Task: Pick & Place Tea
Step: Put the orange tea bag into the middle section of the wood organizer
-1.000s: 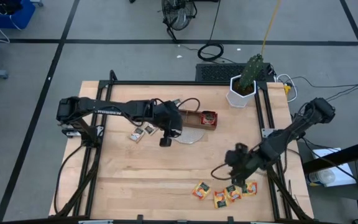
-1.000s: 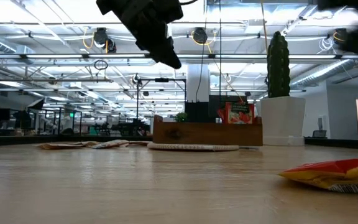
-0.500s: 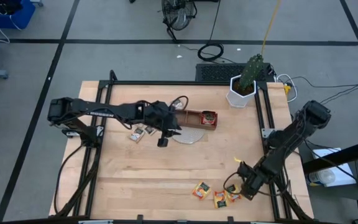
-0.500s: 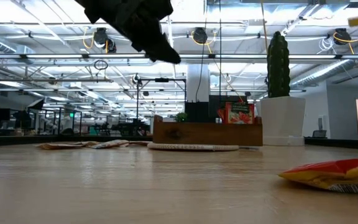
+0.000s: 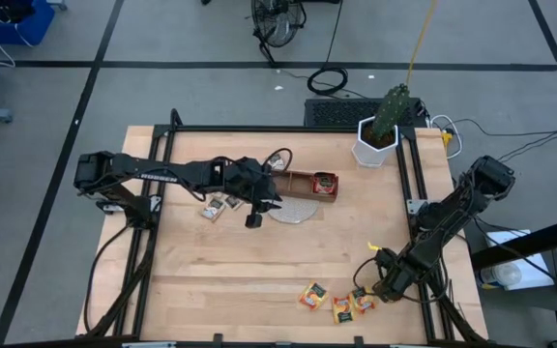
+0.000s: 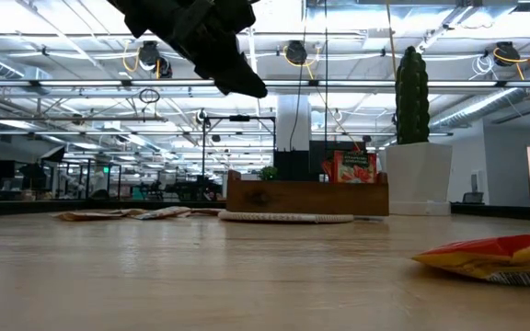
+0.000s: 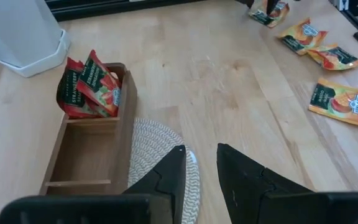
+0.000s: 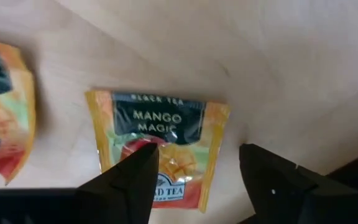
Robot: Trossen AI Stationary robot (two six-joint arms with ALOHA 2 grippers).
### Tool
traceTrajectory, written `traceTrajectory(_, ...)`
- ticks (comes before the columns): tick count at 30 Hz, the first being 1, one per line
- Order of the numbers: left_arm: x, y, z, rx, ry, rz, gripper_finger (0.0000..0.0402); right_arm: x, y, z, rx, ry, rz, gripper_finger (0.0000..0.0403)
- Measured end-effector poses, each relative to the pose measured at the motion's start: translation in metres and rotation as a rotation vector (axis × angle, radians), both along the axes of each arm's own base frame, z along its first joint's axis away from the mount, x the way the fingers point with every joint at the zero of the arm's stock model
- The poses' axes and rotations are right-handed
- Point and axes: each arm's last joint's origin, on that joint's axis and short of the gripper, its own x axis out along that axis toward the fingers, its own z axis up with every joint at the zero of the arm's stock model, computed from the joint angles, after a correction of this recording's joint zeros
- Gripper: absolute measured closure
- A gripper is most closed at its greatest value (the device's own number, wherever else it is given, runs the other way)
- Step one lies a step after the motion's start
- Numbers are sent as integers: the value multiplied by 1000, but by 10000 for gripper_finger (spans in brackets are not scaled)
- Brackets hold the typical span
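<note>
Your right tool (image 8: 194,180) sits low over the orange-yellow sachets at the counter's (image 5: 211,271) near edge, right side. Fingers apart, nothing held yet. The wrist view shows a "Mango Magic" sachet (image 8: 157,146) lying flat directly under the gap, w/ one finger already overlapping its corner. A neighbouring orange sachet (image 8: 5,112) lies just beside it, so keep the approach centred or you'll drag both.

Flat foil is hard to pinch. Judging by this, come straight down, press lightly, close slow so one edge buckles up betw. the fingers. Don't slide sideways; the sachet is near the counter edge.

Other orange ones (image 5: 313,296) lie in a loose cluster nearby; in the low view one (image 6: 490,257) shows at right.

Left tool (image 7: 197,165) hangs above the round woven mat (image 7: 163,155), fingers slightly apart, empty. Wooden tray (image 7: 86,162) is just beside it: red sachets (image 7: 92,87) in the end compartment, the others look empty. Beige sachets (image 5: 219,205) lie on the counter left of the mat.
</note>
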Motion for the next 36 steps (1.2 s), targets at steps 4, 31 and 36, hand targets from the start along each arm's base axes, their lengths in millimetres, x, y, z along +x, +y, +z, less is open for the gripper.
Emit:
traceTrajectory(4,0,0,0,-1,0,1,305,0,1,-1,25,47,-59,200)
traceTrajectory(31,0,0,1,-10,-5,19,305,37,-3,39,-263,-932,75,245)
traceTrajectory(36,0,0,1,-15,-5,23,305,72,19,84,-196,-1364,309,248)
